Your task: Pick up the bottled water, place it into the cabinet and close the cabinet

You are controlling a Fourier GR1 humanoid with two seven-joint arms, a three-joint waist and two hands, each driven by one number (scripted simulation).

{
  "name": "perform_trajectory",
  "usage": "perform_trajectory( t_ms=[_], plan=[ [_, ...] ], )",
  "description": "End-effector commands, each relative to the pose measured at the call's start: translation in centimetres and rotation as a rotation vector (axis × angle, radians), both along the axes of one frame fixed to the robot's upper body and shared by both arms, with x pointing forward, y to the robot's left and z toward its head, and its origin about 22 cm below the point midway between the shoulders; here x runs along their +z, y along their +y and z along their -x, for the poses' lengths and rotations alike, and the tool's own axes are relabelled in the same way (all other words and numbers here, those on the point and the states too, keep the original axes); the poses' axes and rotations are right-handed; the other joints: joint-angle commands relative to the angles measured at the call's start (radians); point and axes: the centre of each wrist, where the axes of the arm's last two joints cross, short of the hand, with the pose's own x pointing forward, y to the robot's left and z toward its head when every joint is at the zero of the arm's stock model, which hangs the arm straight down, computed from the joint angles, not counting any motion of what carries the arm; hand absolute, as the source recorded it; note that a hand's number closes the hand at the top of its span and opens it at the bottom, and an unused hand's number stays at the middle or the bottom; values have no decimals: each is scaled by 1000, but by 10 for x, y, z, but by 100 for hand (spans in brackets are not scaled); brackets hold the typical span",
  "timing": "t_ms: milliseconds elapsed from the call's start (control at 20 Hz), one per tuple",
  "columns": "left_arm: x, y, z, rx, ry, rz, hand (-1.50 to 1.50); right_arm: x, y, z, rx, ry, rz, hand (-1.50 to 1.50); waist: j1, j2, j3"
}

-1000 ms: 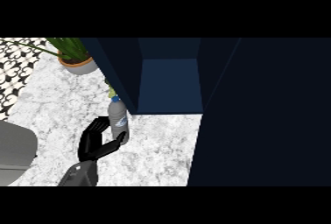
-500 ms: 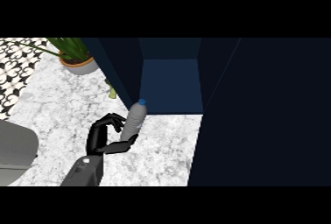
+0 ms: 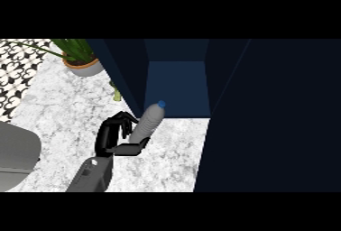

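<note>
The bottle of water (image 3: 148,122) is already picked up: the left hand (image 3: 116,135) has its fingers and thumb curled round the lower part of it and holds it tilted, blue cap toward the open cabinet (image 3: 178,85). The cap sits right at the front edge of the blue opening, while the body is still out over the marble counter (image 3: 66,113). So the pickup looks done, but the placing is only starting; the bottle has yet to go inside and be let go. The dark door (image 3: 266,113) at the right stands open, so closing remains. The right hand is out of sight.
</note>
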Motion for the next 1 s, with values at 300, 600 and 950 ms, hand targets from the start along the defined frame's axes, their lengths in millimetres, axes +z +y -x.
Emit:
perform_trajectory(
  t_ms=[300,600,950],
  plan=[
    [65,-60,-17,-71,40,173,150,8,-5,18,-27,-74,17,-150,-9,-1,0],
    [99,-85,-24,-64,24,138,150,14,-13,26,-44,-50,3,-150,-8,2,0],
    [130,-114,-61,-11,26,103,150,9,-12,22,-19,-61,22,-150,-20,6,-1]
  ],
)
